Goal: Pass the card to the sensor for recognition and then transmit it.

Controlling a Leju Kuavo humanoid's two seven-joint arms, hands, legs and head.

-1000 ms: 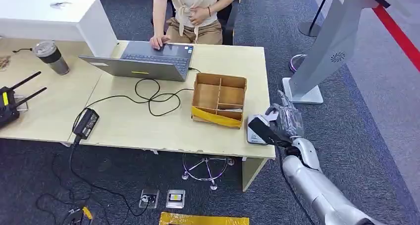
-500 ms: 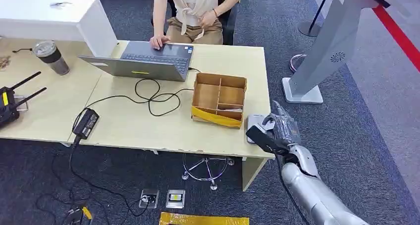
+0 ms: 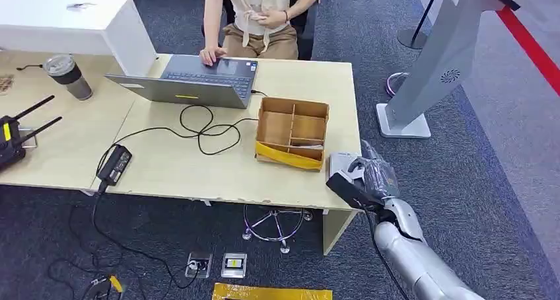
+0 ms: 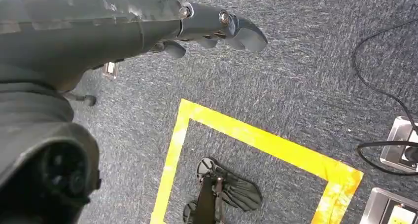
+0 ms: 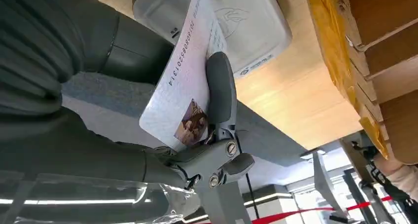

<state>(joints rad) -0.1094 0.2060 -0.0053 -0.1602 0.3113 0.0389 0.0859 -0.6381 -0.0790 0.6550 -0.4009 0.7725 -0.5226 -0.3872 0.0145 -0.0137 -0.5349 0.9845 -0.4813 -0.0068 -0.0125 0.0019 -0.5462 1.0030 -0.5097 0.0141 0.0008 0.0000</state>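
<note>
My right hand (image 3: 373, 173) hovers at the table's front right corner, just off the near edge of the white sensor (image 3: 340, 161). In the right wrist view it pinches a white card (image 5: 182, 95) with a small photo and a printed number, with the thumb (image 5: 220, 91) pressed across its face. The card's far end overlaps the sensor (image 5: 246, 26), held slightly above it. My left hand (image 4: 212, 29) hangs over the carpet, its fingers apart and holding nothing.
A divided cardboard box (image 3: 292, 133) stands right beside the sensor. A laptop (image 3: 191, 82) with looped cables, a power adapter (image 3: 114, 163) and a cup (image 3: 68, 75) are on the table (image 3: 198, 174). A person (image 3: 261, 16) sits behind it. A kiosk stand (image 3: 436, 62) rises at right.
My right hand has lowered with the card, toward the sensor. The person's hand at their chest has shifted.
</note>
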